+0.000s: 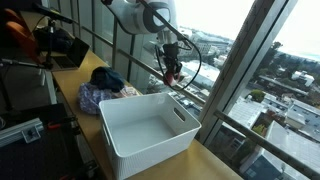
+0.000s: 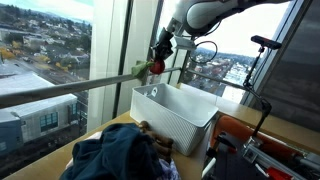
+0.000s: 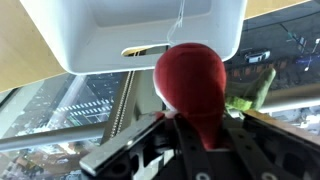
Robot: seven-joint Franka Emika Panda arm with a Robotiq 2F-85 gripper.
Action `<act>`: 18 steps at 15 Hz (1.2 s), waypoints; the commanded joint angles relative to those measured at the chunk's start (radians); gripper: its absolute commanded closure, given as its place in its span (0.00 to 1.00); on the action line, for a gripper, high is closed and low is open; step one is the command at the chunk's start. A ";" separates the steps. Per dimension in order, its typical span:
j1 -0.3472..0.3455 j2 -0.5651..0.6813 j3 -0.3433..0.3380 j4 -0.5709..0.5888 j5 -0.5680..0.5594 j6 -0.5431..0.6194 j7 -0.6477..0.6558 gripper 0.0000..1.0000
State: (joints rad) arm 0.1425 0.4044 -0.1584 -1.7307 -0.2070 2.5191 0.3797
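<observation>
One white basket (image 1: 140, 150) was seen as the largest thing, with a pile of clothes (image 1: 105, 92) heaped just beside the basket. Above one edge of the basket, the gripper (image 1: 170, 68) was held in the air, its jaws clamped on a red soft object (image 3: 192, 80) with a green part (image 3: 250, 95) sticking out sideways.

Arm (image 1: 135, 12) high, tool (image 1: 170, 66) downward, clamped tight.

Shot from opposite ends of the window-side counter (image 1: 68, 85) in both exterior views, fairly near, sharing the white basket (image 1: 140, 150), clothes pile (image 1: 105, 88) and gripper (image 1: 170, 66); aimed down from the wrist past the red toy (image 3: 192, 85) onto the basket rim, close.
</observation>
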 commanded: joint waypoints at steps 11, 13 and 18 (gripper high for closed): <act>0.254 -0.165 0.259 -0.336 -0.192 -0.113 0.553 0.96; 0.257 -0.114 0.276 -0.352 -0.183 -0.104 0.573 0.96; 0.256 0.061 0.268 -0.316 -0.154 -0.095 0.552 0.96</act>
State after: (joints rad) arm 0.4033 0.3669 0.1124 -2.0924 -0.3867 2.4152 0.9475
